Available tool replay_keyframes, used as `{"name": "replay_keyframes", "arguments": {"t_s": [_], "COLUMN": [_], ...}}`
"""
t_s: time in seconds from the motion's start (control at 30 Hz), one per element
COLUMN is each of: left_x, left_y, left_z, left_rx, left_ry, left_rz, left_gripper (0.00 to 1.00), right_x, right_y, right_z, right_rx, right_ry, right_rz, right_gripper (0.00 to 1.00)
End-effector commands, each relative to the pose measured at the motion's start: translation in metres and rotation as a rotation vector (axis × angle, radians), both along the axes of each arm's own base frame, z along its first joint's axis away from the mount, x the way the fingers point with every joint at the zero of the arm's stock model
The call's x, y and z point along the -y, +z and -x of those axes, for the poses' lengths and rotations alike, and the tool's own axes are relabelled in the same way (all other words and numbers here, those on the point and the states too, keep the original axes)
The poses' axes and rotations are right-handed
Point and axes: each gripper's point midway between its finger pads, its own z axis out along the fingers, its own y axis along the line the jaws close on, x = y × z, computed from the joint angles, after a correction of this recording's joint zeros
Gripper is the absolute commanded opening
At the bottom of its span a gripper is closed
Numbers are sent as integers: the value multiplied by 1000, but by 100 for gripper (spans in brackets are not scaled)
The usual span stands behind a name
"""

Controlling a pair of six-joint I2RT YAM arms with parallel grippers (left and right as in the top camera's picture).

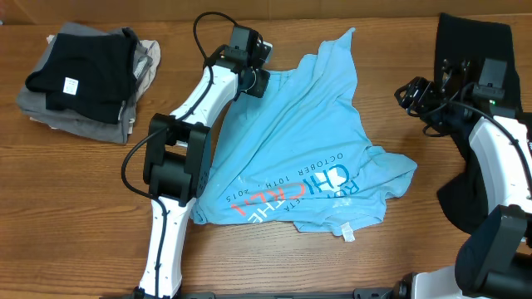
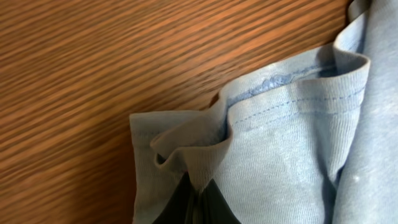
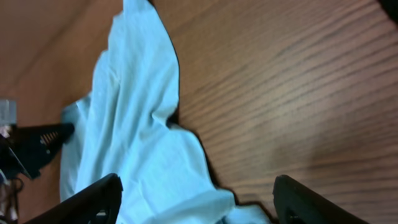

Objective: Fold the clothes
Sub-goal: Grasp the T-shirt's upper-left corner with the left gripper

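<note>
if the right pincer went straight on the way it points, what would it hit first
Probably the edge of the light blue T-shirt, which lies between the open right pincer fingers. Depth is unclear, so it may meet bare table instead.

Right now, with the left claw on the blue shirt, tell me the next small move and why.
Probably pull the left claw outward to stretch the cloth. It is shut on the hem of the blue T-shirt, which lies bunched in ridges, and the right claw hangs open beside it, holding nothing.

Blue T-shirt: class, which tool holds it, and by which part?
The left tool pinches the light blue T-shirt by a hemmed edge; the right tool holds nothing.
</note>
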Motion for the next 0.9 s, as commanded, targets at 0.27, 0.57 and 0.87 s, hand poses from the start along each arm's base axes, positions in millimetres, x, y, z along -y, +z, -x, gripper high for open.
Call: {"name": "replay_keyframes", "arguments": {"t_s": [0.27,0.57,0.87], "left_x": [-31,-42,-63], "left_y": [175,287,316], "left_z": [-19,13,33], "left_rx": [236,371,401], "left_ry": [133,147,203], "left_rz": [-84,-33,-88], "left_gripper": [4,4,4], "right_x": [-11,-45,-95], "right_y": [-12,-24,-60], "right_z": [28,57,110], "right_rx": [-125,-242,-426], "right_ry": [15,138,275], "right_rz": [8,17,9], "right_gripper": [78,79,83]}}
